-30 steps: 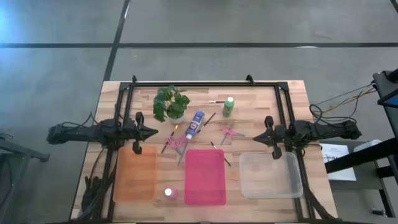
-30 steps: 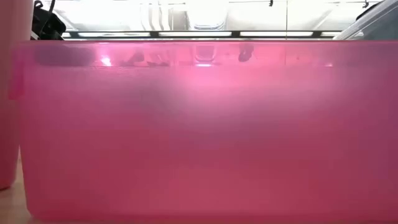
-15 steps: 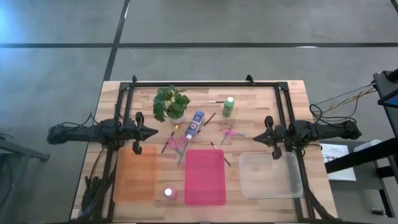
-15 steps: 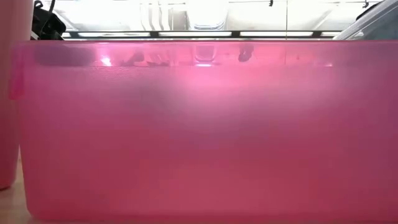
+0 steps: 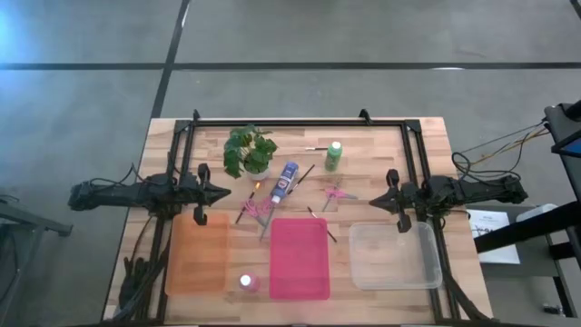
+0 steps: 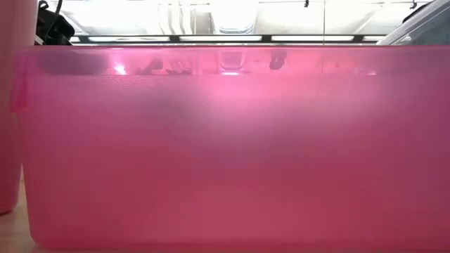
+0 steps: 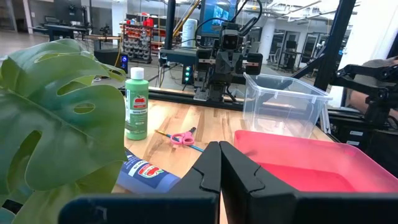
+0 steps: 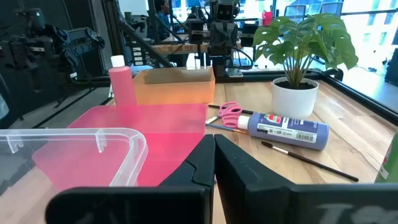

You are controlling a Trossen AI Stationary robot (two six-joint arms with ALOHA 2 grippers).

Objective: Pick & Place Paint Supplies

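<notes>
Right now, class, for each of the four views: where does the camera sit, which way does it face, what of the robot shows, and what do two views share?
High: above, facing straight down on the table; both arms, left gripper and right gripper shut.
Low: at table height, facing the pink bin wall; no robot parts clear.
Left wrist: facing the green bottle and clear bin; own shut fingers.
Right wrist: facing the plant and blue bottle; own shut fingers.
Shared: both wrist views show the pink bin.
</notes>
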